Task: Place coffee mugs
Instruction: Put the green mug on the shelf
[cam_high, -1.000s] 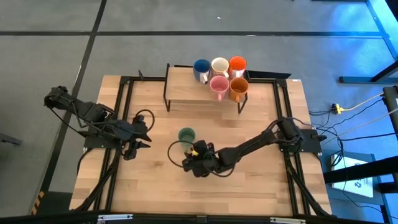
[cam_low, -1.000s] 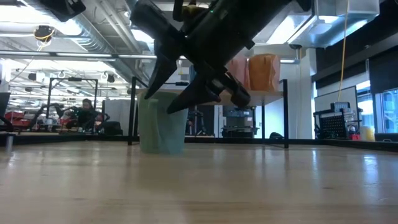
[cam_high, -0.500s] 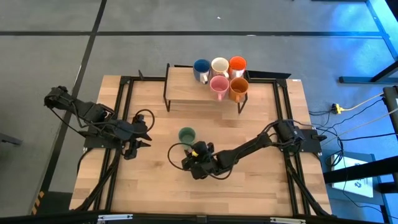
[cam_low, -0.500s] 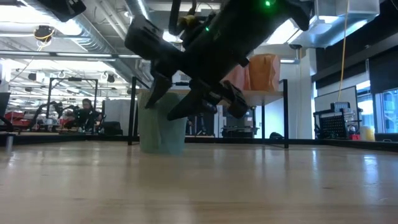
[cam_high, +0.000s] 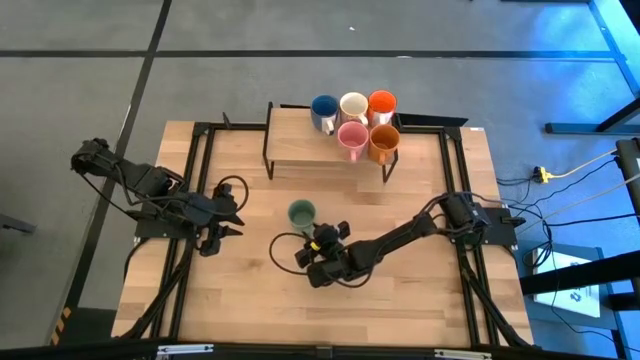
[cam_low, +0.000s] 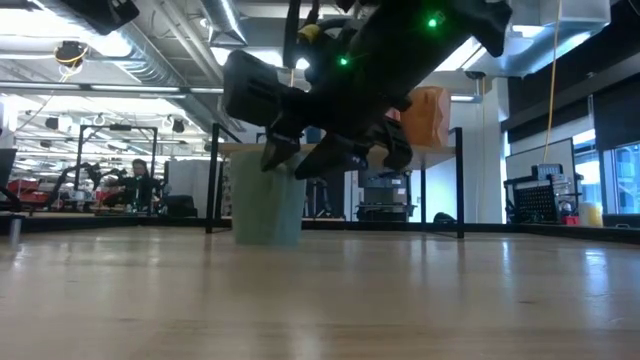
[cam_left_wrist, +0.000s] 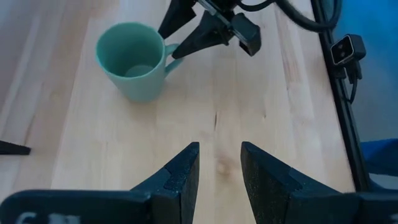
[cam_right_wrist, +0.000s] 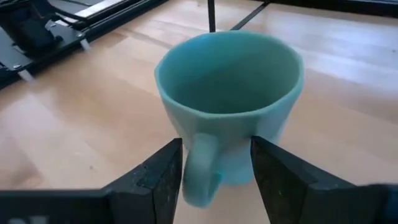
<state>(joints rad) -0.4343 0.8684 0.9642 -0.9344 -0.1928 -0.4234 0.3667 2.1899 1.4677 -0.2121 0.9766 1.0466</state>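
The green mug (cam_high: 301, 212) stands upright on the table's middle, also in the low view (cam_low: 267, 205) and the left wrist view (cam_left_wrist: 132, 59). My right gripper (cam_high: 310, 232) is open just on its near side; in the right wrist view (cam_right_wrist: 217, 149) its fingers stand on either side of the mug's handle (cam_right_wrist: 200, 171). My left gripper (cam_high: 232, 220) waits, open, near the table's left edge (cam_left_wrist: 219, 162). The blue (cam_high: 323, 108), white (cam_high: 353, 104), orange-red (cam_high: 381, 102), pink (cam_high: 351, 137) and orange-brown (cam_high: 384, 140) mugs stand on a raised shelf. My right gripper has its open fingers (cam_right_wrist: 165, 177) level on either side of the green mug's handle, coming from the table's near side. The mug stands upright on the table. I cannot tell whether a finger touches the handle.
The wooden shelf (cam_high: 295, 135) on black legs stands at the table's far edge; its left half is bare. Black frame rails (cam_high: 195, 190) run along the table's left and right sides. Bare wood lies on the near half of the table (cam_high: 400, 300).
My right gripper has moved toward the green mug from the near side, so its fingers now stand on either side of the handle.
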